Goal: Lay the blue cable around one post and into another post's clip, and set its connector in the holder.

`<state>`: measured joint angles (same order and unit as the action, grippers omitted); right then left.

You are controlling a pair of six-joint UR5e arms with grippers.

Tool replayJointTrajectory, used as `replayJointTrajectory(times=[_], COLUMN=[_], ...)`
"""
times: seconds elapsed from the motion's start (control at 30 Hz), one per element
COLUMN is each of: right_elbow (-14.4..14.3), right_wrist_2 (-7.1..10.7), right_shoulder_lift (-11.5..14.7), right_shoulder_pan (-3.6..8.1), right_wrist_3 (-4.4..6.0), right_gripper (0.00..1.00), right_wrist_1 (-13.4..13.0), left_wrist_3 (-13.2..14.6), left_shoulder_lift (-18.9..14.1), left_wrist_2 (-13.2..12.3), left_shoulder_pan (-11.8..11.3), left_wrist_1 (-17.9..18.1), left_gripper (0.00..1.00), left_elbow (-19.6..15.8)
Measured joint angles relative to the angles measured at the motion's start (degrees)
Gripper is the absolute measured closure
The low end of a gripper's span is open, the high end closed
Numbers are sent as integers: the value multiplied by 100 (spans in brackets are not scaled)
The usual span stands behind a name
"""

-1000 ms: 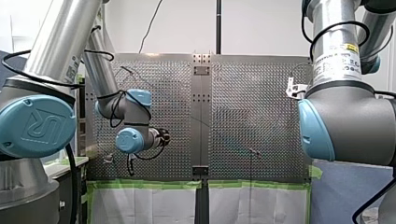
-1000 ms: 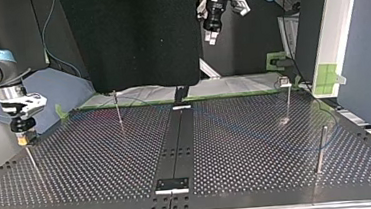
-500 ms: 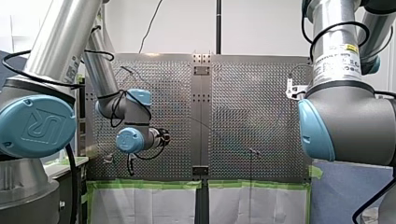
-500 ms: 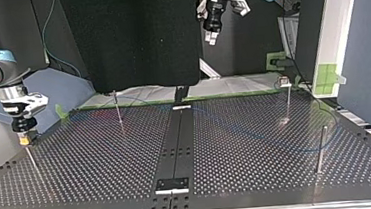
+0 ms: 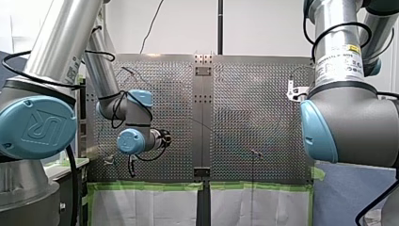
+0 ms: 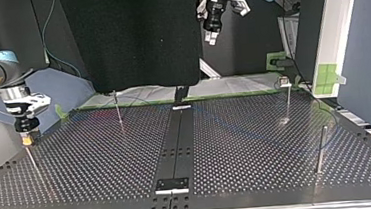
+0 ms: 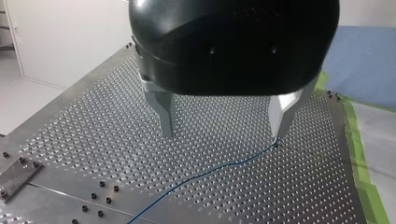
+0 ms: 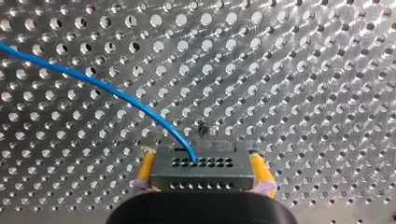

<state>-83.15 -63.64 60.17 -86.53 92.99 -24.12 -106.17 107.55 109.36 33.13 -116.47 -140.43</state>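
In the right wrist view my right gripper [image 8: 201, 159] is shut, its yellow pads clamping a grey connector [image 8: 201, 173] with rows of small holes. The blue cable [image 8: 112, 89] leaves the connector's top and arcs away over the perforated table. At the top view's left that gripper [image 6: 27, 139] hangs just above a thin post [image 6: 33, 164]. My left gripper [image 6: 210, 35] is high above the far edge. Its metal fingers [image 7: 164, 112] stand open with nothing between them, and the blue cable [image 7: 210, 171] lies on the plate below.
Three more posts stand on the table: a thin post [image 6: 118, 112] at the back left, a post with a clip [image 6: 286, 96] at the back right, and a plain post [image 6: 320, 149] nearer right. A dark centre strip [image 6: 176, 145] carries small fixtures.
My right gripper with the connector has shifted slightly to the right in the top view. My left arm has not moved.
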Motion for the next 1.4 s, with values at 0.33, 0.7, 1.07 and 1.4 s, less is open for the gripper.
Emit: replayJointTrajectory(times=[0.33, 0.7, 1.07, 1.4], right_elbow=[2, 50, 65, 64], right_wrist_2=[0, 0, 5, 107], right_shoulder_lift=[-15, -27, -42, -53], right_shoulder_pan=[-8, 15, 9, -25], right_wrist_3=[106, 201, 237, 258], right_gripper=[100, 100, 100, 97], right_wrist_1=[-95, -145, -167, -218], left_wrist_3=[0, 2, 6, 8], left_shoulder_lift=[-2, -2, 0, 1], left_wrist_2=[-7, -14, -16, -16], left_shoulder_pan=[-3, -2, 0, -2], left_wrist_1=[0, -9, -9, -9], left_gripper=[0, 0, 0, 0], left_elbow=[0, -1, 2, 0])
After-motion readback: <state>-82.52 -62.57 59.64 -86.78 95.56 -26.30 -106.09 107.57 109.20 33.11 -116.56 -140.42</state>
